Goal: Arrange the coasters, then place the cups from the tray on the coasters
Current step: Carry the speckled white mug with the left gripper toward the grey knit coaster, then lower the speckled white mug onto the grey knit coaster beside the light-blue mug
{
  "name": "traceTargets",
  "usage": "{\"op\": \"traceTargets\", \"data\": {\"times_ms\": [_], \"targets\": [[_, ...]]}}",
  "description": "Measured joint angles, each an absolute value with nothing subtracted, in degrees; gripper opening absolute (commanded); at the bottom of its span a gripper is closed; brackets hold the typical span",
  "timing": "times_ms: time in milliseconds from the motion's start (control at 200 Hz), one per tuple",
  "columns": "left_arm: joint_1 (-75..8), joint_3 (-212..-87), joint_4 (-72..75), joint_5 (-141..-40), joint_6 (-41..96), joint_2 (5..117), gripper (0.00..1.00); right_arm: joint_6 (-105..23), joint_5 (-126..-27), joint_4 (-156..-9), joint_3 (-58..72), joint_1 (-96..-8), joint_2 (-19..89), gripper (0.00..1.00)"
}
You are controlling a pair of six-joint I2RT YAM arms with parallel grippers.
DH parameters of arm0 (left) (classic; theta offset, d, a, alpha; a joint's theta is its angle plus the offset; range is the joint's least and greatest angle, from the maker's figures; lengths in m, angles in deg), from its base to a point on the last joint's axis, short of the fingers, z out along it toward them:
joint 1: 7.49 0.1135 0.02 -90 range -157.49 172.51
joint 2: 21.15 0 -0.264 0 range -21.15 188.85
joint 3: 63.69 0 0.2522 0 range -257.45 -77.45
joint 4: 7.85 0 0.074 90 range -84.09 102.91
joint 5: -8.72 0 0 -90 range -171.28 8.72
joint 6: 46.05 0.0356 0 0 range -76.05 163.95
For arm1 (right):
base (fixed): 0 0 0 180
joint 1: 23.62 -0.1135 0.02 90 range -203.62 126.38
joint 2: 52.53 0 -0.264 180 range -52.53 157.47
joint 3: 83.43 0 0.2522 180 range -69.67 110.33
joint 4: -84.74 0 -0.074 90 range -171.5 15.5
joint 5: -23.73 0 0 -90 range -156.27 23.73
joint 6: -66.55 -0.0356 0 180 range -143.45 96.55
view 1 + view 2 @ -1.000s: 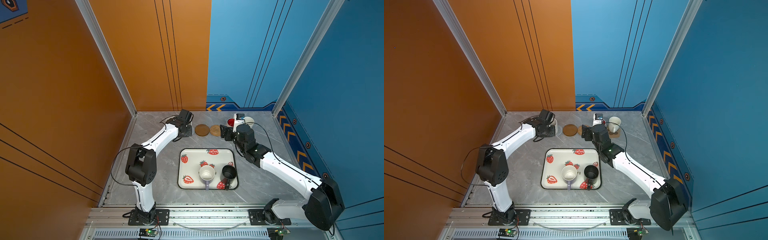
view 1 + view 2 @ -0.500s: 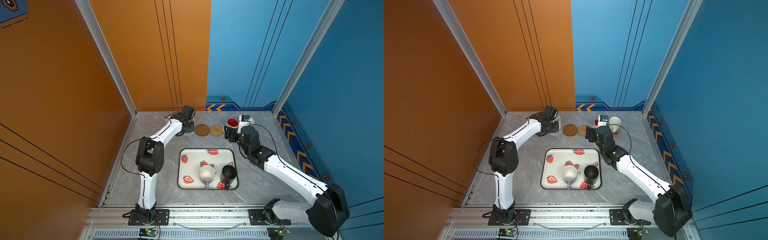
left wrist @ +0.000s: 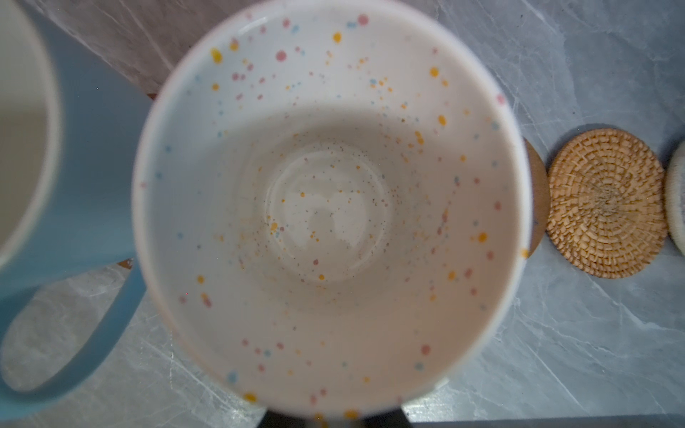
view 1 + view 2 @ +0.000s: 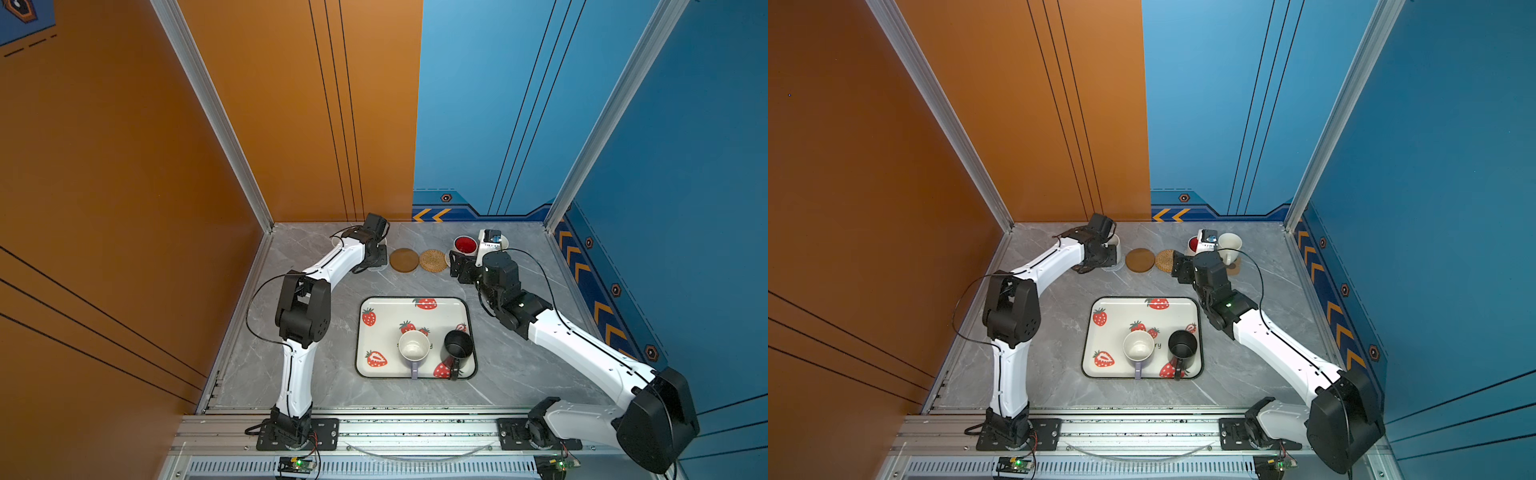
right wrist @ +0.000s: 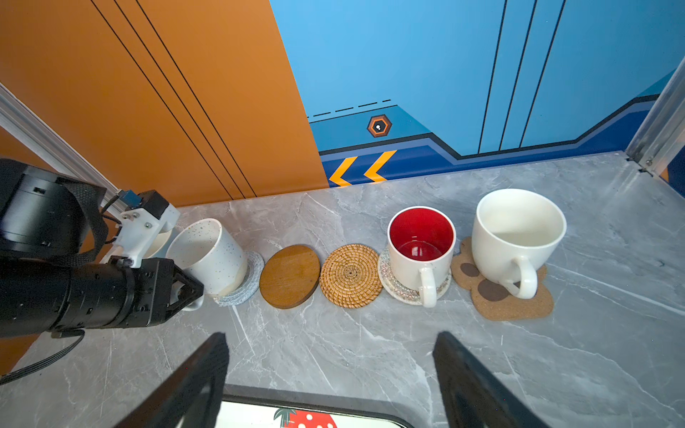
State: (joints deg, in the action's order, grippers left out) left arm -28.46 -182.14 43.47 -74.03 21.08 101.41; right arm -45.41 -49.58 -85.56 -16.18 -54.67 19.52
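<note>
The tray (image 4: 390, 309) sits mid-table, with the lavender mug (image 4: 413, 345) and black mug (image 4: 458, 344) upright, handles toward the robot. The left arm (image 4: 332, 262) stretches to the far row. The left gripper (image 5: 187, 292) pinches the speckled mug (image 5: 207, 252) by its handle, tilted on the grey coaster (image 5: 249, 281). The right gripper (image 5: 330, 336) is wide open and empty.

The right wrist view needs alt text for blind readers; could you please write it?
The left gripper holds a speckled mug tilted on a grey woven coaster. Next in the row, a brown disc and rattan round lie bare, then a red-lined mug and cream mug stand on coasters.
</note>
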Motion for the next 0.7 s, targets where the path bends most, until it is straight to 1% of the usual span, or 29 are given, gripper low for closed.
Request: {"op": "traceTargets", "data": {"times_ms": [265,701], "targets": [[-27.5,-184.4,43.4,-74.1,21.1,103.4,0.0,-45.4,-49.6,-85.6,-16.2,-54.3,19.5,0.85],[-27.4,-184.7,43.4,-74.8,21.1,104.4,0.0,-45.7,-49.8,-85.5,-16.2,-54.0,19.5,0.85]]}}
